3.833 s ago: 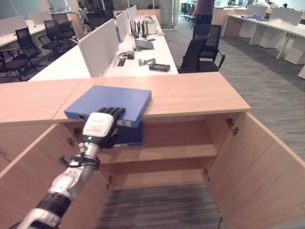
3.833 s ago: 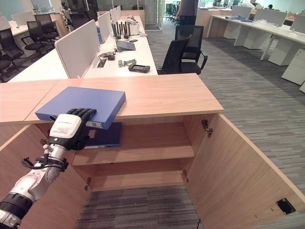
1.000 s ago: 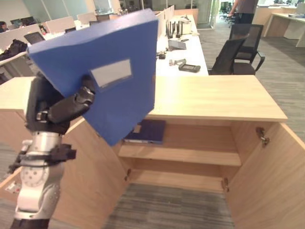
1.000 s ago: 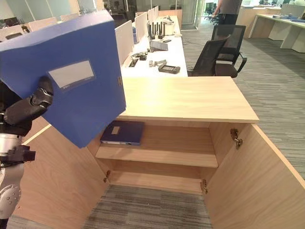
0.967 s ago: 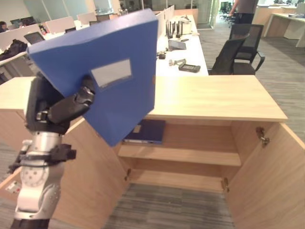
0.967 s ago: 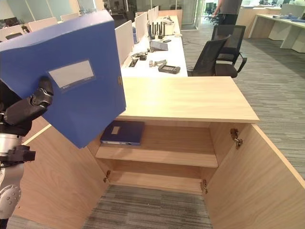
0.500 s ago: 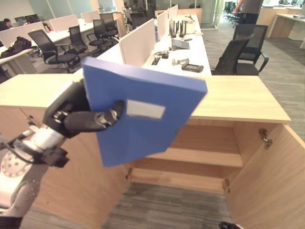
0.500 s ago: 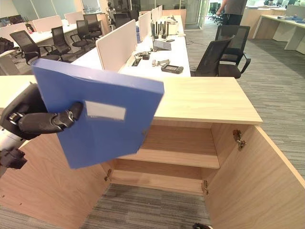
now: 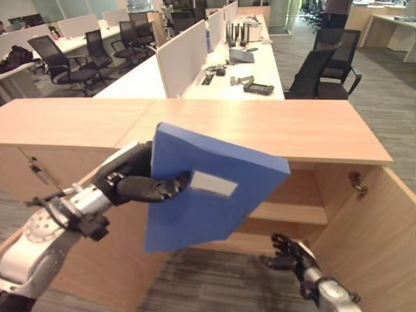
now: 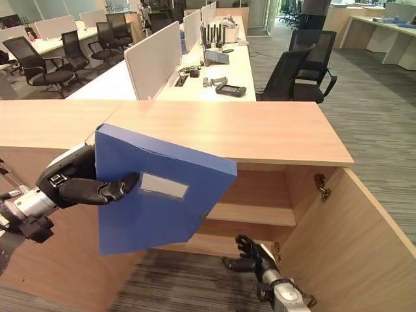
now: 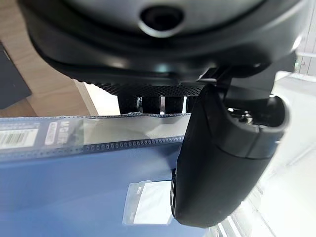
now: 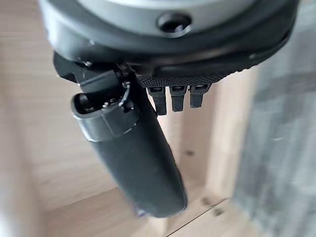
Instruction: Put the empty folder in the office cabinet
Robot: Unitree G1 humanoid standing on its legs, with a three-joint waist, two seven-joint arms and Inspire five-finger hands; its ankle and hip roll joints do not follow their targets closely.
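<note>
Folder: the blue folder (image 9: pixel 208 195) is in the air in front of the open office cabinet (image 9: pixel 312 130), below the front edge of the cabinet top and in front of the left part of the opening
Folder direction: its broad face with the white label (image 10: pixel 164 186) looks toward the camera; it is tilted, the long axis runs from the upper left down to the right, one corner points right toward the cabinet inside, another corner points down to the floor
Left hand: the left hand (image 9: pixel 133 182) grips the folder at its left edge, thumb on the front face beside the label, the fingers curled behind the folder; in the left wrist view the thumb (image 11: pixel 222 158) lies on the blue cover
Right hand: the right hand (image 10: pixel 250 257) is low, in front of the bottom of the cabinet, with its fingers spread and loosely bent, holding nothing
Cabinet: the right door (image 10: pixel 344 240) stands open; the shelf (image 10: pixel 253 213) shows on the right side
Hidden: the folder covers the left part of the shelf and of the opening; the fingers behind the folder are hidden
Behind: a long white desk (image 10: pixel 195 78) with partitions and small devices, black office chairs (image 10: pixel 299 58) beside it
</note>
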